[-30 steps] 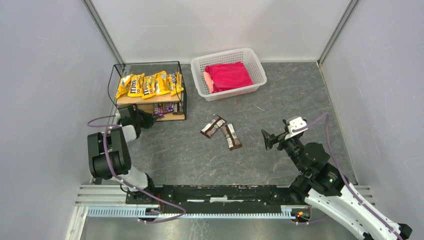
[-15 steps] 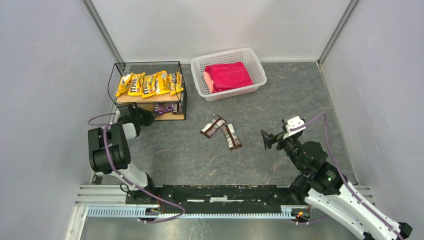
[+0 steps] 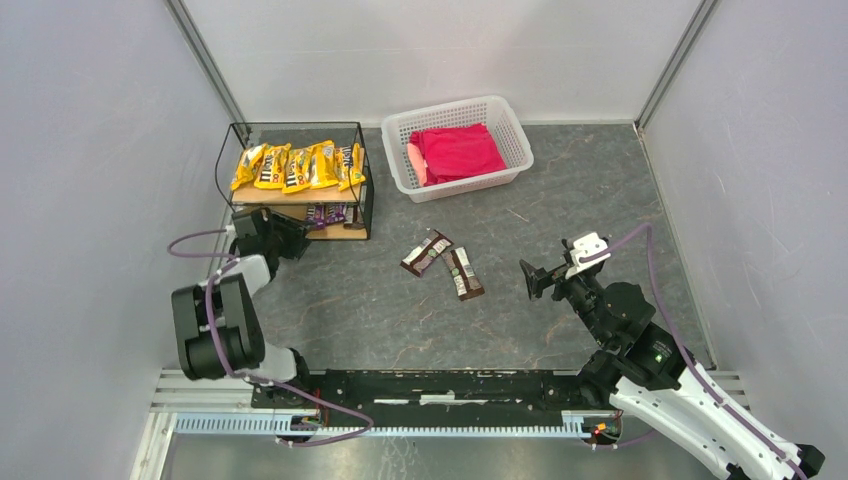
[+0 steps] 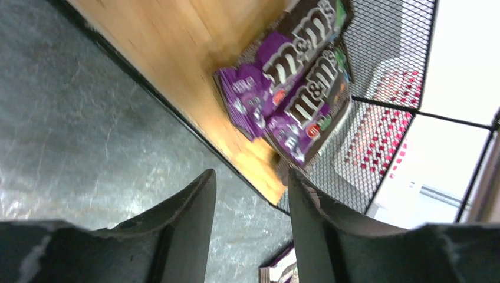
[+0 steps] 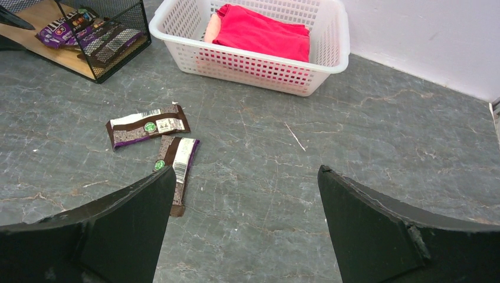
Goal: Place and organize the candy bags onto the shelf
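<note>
Several yellow candy bags [image 3: 298,167] lie in a row on the top board of the shelf [image 3: 233,150]. Purple and brown candy bags [image 4: 295,88] are stacked on its lower board [image 4: 177,47], toward the right end. Two more brown bags [image 3: 427,252] [image 3: 462,272] lie flat on the table between the arms. My left gripper [image 3: 283,236] [image 4: 250,177] is low at the shelf's front left corner, open, with nothing between its fingers. My right gripper [image 3: 530,279] [image 5: 246,171] hovers open to the right of the two loose bags [image 5: 147,125] [image 5: 178,162].
A white perforated basket [image 3: 505,125] holding a red cloth [image 3: 457,152] stands at the back, right of the shelf. Grey walls close in the left, right and back. A thin pale sliver [image 5: 295,137] lies on the table in front of the basket.
The left gripper's jaws have gone from shut to open at the shelf's lower tier, and its arm has shifted slightly left. The right arm has hardly moved.
</note>
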`<state>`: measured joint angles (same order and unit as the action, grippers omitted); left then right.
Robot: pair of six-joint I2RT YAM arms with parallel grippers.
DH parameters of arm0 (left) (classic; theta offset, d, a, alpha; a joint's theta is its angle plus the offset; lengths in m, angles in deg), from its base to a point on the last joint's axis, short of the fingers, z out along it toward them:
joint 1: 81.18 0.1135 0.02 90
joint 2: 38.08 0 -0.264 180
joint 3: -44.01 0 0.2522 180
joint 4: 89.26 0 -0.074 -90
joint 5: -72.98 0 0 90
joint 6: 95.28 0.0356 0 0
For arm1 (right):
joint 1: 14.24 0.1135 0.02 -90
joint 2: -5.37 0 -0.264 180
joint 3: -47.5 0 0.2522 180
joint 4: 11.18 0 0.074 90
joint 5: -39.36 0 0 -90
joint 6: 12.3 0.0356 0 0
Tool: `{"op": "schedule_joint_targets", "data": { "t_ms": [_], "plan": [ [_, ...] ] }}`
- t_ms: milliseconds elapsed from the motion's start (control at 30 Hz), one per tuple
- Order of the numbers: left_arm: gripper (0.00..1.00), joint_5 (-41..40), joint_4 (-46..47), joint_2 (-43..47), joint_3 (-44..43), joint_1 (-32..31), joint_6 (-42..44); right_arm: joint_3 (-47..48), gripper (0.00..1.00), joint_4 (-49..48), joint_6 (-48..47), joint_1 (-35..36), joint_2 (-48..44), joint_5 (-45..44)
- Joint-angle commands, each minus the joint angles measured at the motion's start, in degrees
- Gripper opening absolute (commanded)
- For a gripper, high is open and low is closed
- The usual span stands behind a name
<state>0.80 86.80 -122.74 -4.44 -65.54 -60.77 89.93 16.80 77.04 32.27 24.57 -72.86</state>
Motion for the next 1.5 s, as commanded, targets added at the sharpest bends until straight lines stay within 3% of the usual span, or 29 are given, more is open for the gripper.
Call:
{"op": "schedule_joint_targets", "data": {
  "t_ms": [0, 267, 367, 467, 633, 833, 1100, 1233, 1467],
  "plan": [
    [0.58, -0.37, -2.46, 9.51, 3.12, -0.01, 3.73, 0.07, 0.98, -2.53, 0.58, 0.29, -0.29, 0.85],
    [0.72, 4.08, -11.46, 30.11, 10.93, -2.30, 3.29, -0.09, 0.98, -2.63, 0.59, 0.28, -0.60, 1.62],
    [0.73, 2.29, -13.13, 38.18, 13.49, -8.80, 1.70, -0.17, 0.98, -2.70, 2.16, 0.27, -0.58, 1.99],
    [0.74, -3.80, -11.24, 43.50, 15.61, -21.04, -1.28, -0.19, 0.98, -2.62, 2.32, 0.34, -0.48, 2.25],
    [0.74, -16.39, -6.85, 39.15, 14.72, -41.55, -1.47, 0.07, 0.98, -2.36, 2.52, 0.30, 0.49, 2.41],
    [0.74, -22.13, -3.10, 25.40, 5.81, -55.13, 3.17, 1.86, 0.98, -0.82, 4.01, 0.29, 5.09, 3.83],
    [0.77, -18.15, -5.62, 21.22, -0.77, -57.04, 11.26, 7.88, 0.98, 2.68, 8.54, 0.38, 22.02, 5.94],
    [0.86, -18.60, -13.83, 24.26, -3.90, -57.03, 16.41, 9.96, 0.98, 1.96, 11.66, 0.35, 32.45, 6.82],
    [0.88, -13.58, -20.94, 34.14, -3.17, -56.95, 18.45, 18.51, 0.98, 2.57, 14.66, 0.29, 54.11, 11.14]
  ]
}}
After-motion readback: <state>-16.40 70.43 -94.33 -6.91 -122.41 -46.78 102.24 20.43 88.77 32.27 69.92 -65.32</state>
